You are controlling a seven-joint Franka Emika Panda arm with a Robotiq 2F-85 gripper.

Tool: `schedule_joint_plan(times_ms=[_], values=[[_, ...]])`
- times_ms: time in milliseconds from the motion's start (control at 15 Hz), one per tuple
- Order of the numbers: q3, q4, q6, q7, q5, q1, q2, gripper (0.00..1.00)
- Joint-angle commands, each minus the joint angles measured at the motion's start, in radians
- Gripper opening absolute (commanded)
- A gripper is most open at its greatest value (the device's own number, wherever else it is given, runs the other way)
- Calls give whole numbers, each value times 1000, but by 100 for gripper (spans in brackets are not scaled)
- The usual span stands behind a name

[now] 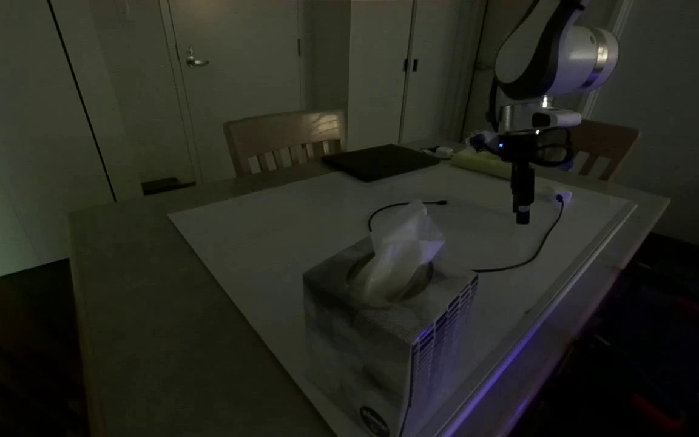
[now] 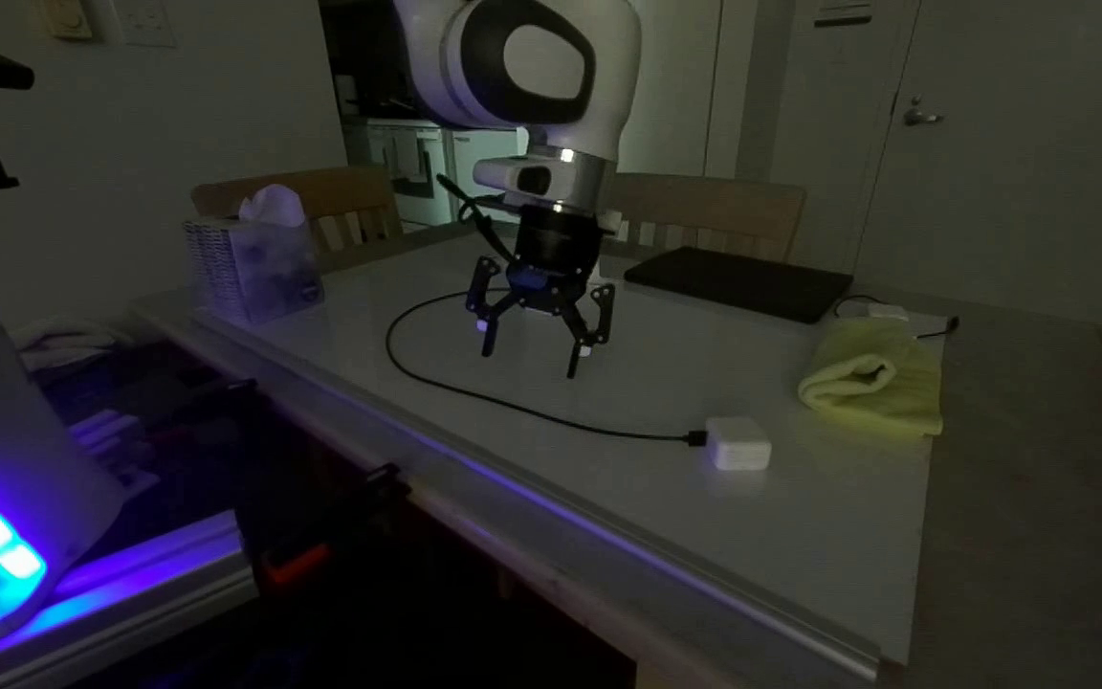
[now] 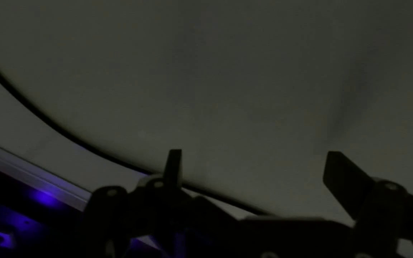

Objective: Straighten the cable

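Curving in a U: black cable (image 2: 532, 412), part-hidden behind tissue box (image 1: 380, 340) in an exterior view, plug (image 2: 696, 438) pointing at white block (image 2: 738, 444); gripper (image 2: 530, 365) spread apart.

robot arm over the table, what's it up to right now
The robot arm is set to straighten the black cable but isn't holding it yet. Its gripper hangs open above the white surface, fingers apart and gripping nothing. The cable lies in a wide curve on that surface, one end at a white block.
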Motion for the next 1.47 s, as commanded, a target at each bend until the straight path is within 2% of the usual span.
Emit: schedule_joint_plan(times_ms=[0, 267, 467, 733, 1000, 1067, 1267, 1400], values=[[0, -9, 7, -17, -20, 15, 0, 100], [3, -10, 26, -19, -25, 24, 11, 100], [42, 40, 13, -56, -18, 37, 36, 100], [73, 161, -39, -54, -70, 97, 66, 100], [44, 317, -90, -40, -193, 152, 154, 100], [64, 226, -51, -32, -147, 141, 85, 100], [62, 245, -55, -29, -152, 145, 101, 100], [47, 247, -20, 22, -162, 156, 110, 100]])
